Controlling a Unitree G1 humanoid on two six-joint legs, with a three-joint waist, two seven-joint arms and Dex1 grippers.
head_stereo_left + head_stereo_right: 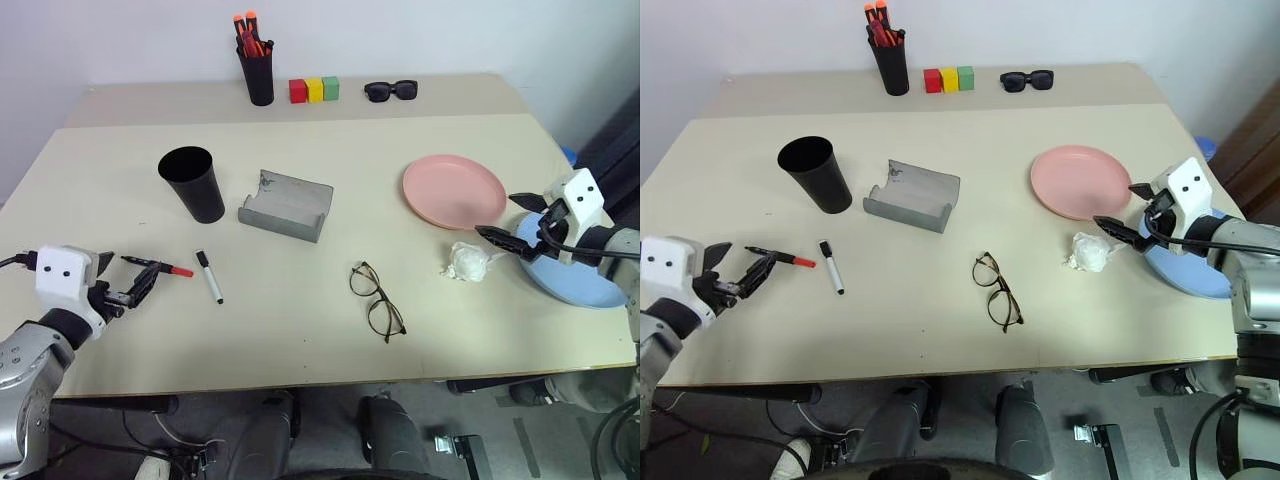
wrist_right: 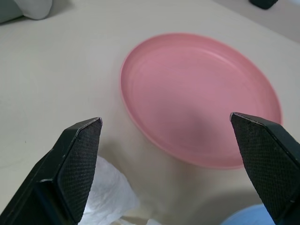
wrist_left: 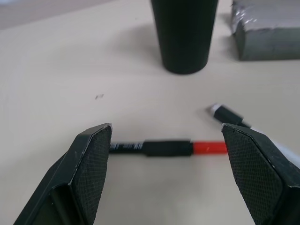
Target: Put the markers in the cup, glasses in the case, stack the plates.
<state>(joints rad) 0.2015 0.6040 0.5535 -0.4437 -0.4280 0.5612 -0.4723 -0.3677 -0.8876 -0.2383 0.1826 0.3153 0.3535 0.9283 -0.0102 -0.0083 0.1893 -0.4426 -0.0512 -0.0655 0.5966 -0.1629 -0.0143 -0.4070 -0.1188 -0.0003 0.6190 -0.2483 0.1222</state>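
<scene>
Nearest the front edge of the pale beige counter, the thin wire-framed glasses lie folded and flat, with bare surface all round them. At the near left, the left gripper hangs low with its fingers spread wide, lined up on the black marker with a red end, which lies crosswise just ahead of them, not touched. The white marker with black ends lies just beside it. At the right, the right gripper, fingers spread wide and empty, hovers above the light blue plate, which lies near the right edge, and points toward the pink plate. A crumpled white tissue sits beside both plates. Farther back, the matte black cup stands upright, mouth clear, near the markers, probably a short carry. Beside it the grey felt case lies open. Along the far wall stand a black pen holder of orange-capped markers, three coloured blocks and black sunglasses.
</scene>
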